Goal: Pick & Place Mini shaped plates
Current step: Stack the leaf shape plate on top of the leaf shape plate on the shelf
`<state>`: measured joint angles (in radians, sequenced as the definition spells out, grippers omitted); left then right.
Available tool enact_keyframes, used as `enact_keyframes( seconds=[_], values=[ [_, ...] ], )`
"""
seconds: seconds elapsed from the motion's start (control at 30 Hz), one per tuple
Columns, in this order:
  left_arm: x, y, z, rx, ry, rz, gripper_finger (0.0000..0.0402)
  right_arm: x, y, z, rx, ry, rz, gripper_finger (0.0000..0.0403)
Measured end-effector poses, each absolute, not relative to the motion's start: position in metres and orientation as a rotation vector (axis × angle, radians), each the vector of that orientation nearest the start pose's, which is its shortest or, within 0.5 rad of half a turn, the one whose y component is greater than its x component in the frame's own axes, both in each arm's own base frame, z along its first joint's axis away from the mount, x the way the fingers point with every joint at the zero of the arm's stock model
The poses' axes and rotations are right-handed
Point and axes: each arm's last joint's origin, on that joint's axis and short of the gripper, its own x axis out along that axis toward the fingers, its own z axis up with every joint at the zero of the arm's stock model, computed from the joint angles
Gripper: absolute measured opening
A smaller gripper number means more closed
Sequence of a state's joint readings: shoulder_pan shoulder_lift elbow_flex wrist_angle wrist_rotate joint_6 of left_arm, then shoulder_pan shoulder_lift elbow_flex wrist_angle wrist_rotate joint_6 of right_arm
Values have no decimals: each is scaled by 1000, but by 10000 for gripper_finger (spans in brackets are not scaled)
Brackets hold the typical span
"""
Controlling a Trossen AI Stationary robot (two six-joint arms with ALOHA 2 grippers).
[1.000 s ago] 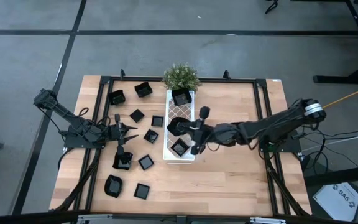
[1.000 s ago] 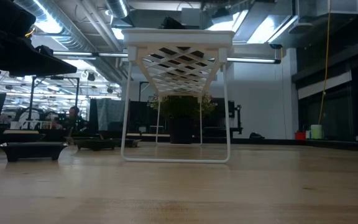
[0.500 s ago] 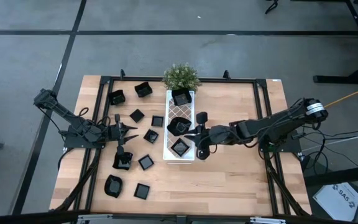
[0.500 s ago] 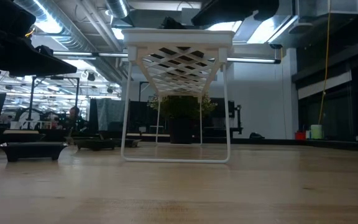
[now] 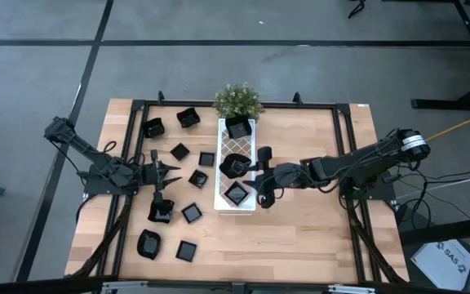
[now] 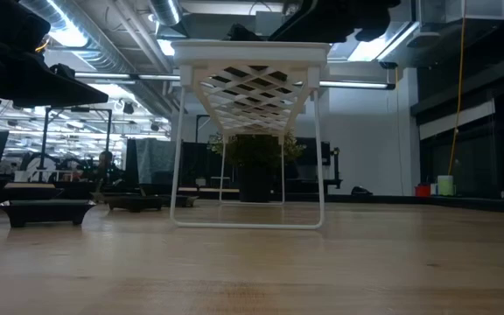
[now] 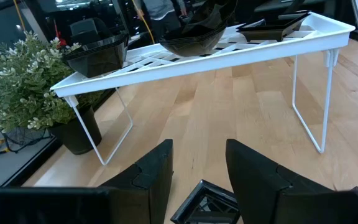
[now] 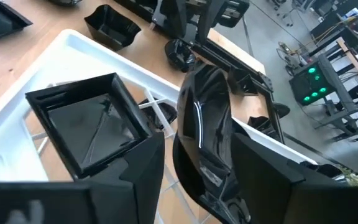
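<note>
Three black mini plates sit on the white lattice tray [image 5: 221, 184]: a square one at its far end [image 5: 237, 127], a round glossy one in the middle [image 5: 233, 166], and a square one near its front end [image 5: 236, 193]. My right gripper [image 5: 251, 173] reaches in from the table's right, tipped downward and open. Its fingers stand on either side of the round plate [image 8: 205, 134], which rests tilted on the lattice beside the square plate [image 8: 86, 127]. My left gripper [image 5: 172, 174] waits open at the table's left, well above the table, with a square plate [image 7: 207, 202] lying beyond its fingertips.
Several more black plates lie loose on the table's left half [image 5: 179, 152], [image 5: 192, 213], [image 5: 148, 242]. A small green potted plant [image 5: 237, 101] stands beyond the tray's far end. Bare wood lies to the right of the tray and along the near edge.
My right gripper has tipped downward and sunk a little over the tray's middle. It has opened and let go of the round plate, which stays on the lattice. My left arm has kept still.
</note>
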<state>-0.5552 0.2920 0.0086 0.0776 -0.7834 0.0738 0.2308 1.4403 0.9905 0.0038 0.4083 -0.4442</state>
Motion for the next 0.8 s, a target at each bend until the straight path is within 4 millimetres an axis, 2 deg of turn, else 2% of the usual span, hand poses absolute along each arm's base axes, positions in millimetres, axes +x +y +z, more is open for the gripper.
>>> enact_keyframes(
  seconds=[0.5,0.8],
  values=[
    [100,-38,151,201,170,221,143,321,57,265,-563,442,-60,111],
    [100,-38,151,202,171,221,143,321,57,264,-564,447,-60,32]
  ],
)
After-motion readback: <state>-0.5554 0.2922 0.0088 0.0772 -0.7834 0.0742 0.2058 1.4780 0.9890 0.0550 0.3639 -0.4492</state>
